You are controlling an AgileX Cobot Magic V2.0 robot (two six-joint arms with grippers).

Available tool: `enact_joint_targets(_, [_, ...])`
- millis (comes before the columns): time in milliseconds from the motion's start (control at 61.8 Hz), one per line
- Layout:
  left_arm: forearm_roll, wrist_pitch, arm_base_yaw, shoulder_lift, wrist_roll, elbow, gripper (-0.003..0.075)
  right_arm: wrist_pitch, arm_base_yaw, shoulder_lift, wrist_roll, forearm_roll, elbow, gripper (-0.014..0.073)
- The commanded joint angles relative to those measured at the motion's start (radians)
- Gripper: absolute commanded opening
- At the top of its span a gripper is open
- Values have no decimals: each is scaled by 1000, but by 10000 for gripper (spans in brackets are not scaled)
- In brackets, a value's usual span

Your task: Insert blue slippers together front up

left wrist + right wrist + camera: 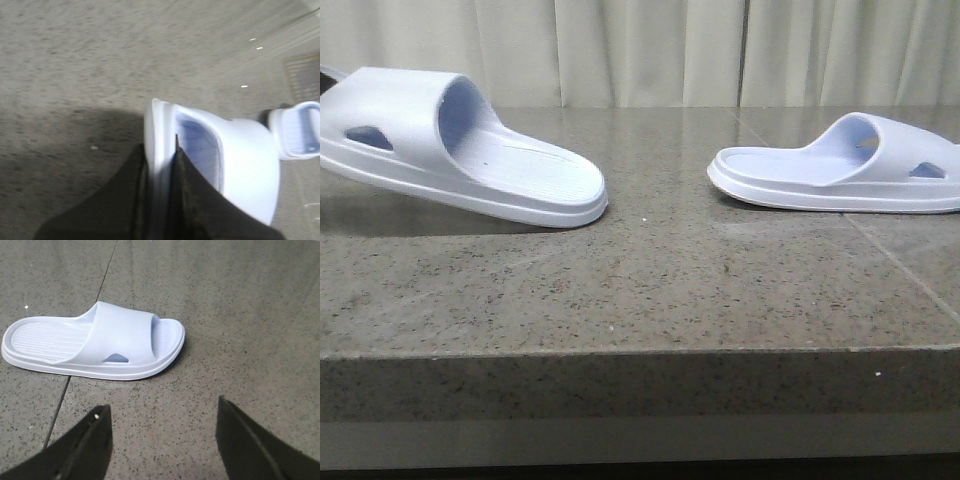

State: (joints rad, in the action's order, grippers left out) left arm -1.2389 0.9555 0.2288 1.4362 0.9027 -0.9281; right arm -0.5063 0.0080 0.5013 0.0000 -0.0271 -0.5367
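Two pale blue slippers show in the front view. The left slipper (470, 150) is tilted, its strap end raised at the left and its heel low by the stone top. My left gripper (160, 150) is shut on that slipper's (240, 165) sole edge, one dark finger on each side. The gripper itself is mostly out of the front view. The right slipper (850, 165) lies flat, sole down, heel toward the middle. My right gripper (162, 407) hangs open over bare stone, short of that slipper (100, 340) and apart from it.
The speckled grey stone top (650, 290) has a front edge close to the camera and a tile seam (900, 265) running under the right slipper. Pale curtains (650, 50) hang behind. The second slipper (300, 130) shows beyond the held one in the left wrist view.
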Motion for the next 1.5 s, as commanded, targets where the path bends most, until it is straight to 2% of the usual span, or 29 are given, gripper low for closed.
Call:
enact_joint_targets(0, [-136,32,-8,-88,61,40,-20,60,-6,13,-8,3,-36,476])
enact_joint_targets(162, [-150,-1,-42,-95,65,85,-20,62,-8,27,0,-16,-48,476])
enact_joint_targets(275, [-148,-66,-101,-93,66,85,-20,-13,-35,87,22,-16,-110,476])
enact_joint_targets(421, [-146,-136,-167,-93,66,85,-20,-144,-141,253,23,-16,-242,476])
enact_joint_targets(582, [-144,-138,-177,-93,66,85,-20,-239,-272,427,0,-49,-348,476])
enact_joint_targets(712, [-144,-138,-177,-93,66,85,-20,-291,-366,560,-143,-211,-411,476])
enact_joint_targets(890, [-144,-138,-177,-93,66,85,-20,-400,-517,778,-495,-658,-482,476])
enact_joint_targets(1019, [-144,-138,-177,-93,66,85,-20,-461,-548,891,-690,-881,-510,476])
enact_joint_targets(1116, [-144,-138,-177,-93,66,85,-20,-459,-545,965,-765,-948,-532,472])
enact_joint_targets(1294, [-144,-138,-177,-93,66,85,-20,-468,-544,1080,-825,-1014,-580,390])
enact_joint_targets(1488, [-144,-138,-177,-93,66,85,-20,-499,-531,1169,-846,-1044,-633,383])
